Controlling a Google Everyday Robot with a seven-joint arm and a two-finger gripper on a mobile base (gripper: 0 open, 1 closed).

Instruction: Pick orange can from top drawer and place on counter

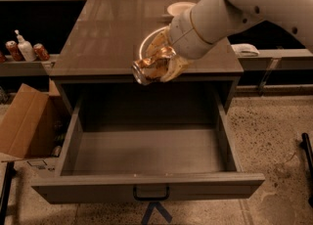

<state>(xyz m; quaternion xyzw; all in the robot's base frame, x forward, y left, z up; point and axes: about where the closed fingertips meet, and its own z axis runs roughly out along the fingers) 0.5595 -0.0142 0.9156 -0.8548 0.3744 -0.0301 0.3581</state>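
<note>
My gripper [159, 62] is shut on the orange can [150, 66], a dented shiny copper can held tilted with its open end toward the lower left. It hangs above the front edge of the counter [102, 38], over the back of the open top drawer [146, 150]. The drawer is pulled fully out and its inside looks empty; its dark handle [151, 193] is at the front. The white ring [146, 40] on the counter is partly hidden behind my gripper and arm.
A white bowl [180, 8] sits at the back of the counter. A shelf on the left holds red cans [41, 51] and a white bottle [24, 48]. A cardboard box [27, 121] stands left of the drawer. A white cloth [246, 49] lies on the right shelf.
</note>
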